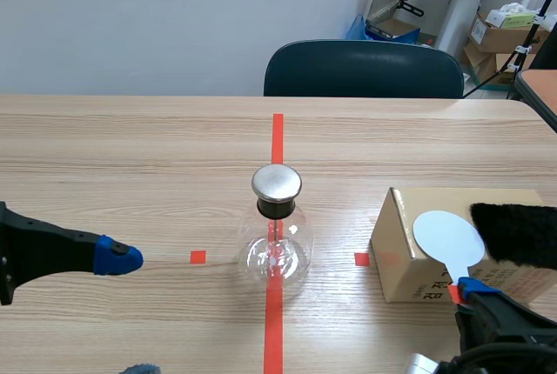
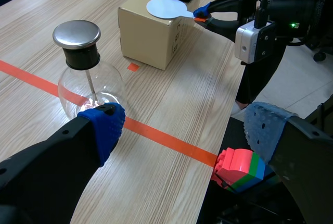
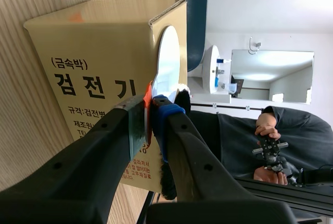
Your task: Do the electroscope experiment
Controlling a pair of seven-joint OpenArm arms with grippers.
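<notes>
Upright on the pale wooden bench [image 1: 130,148], right on the long orange-red tape line: a clear round glass flask with a black neck and a flat metal cap [image 1: 277,235]. Inside the bulb, a thin rod hanging down from the neck.

Off to the right of the flask in the scene view, apart from it: a tan cardboard box with printed lettering [image 1: 405,257]. On top of the box, toward its far right side: a black furry cloth [image 1: 518,233].

Over the box's near top edge: a white round flat paddle with an orange-red handle [image 1: 447,239]. Hard to tell whether the disc touches the cardboard. Right jaws pressed onto that handle from both sides, pinching it, with a blue pad [image 3: 167,110] against one face. Arm low, entering from the right.

Left jaws spread wide, gripping nothing, raised over the left part of the bench. One blue pad [image 2: 106,125] turned toward the flask but apart from it, near a small tape square.

Behind the bench: a dark blue-green chair back [image 1: 364,70]. Past the bench's near edge in the left wrist view: a red, green and blue toy block [image 2: 240,166].
</notes>
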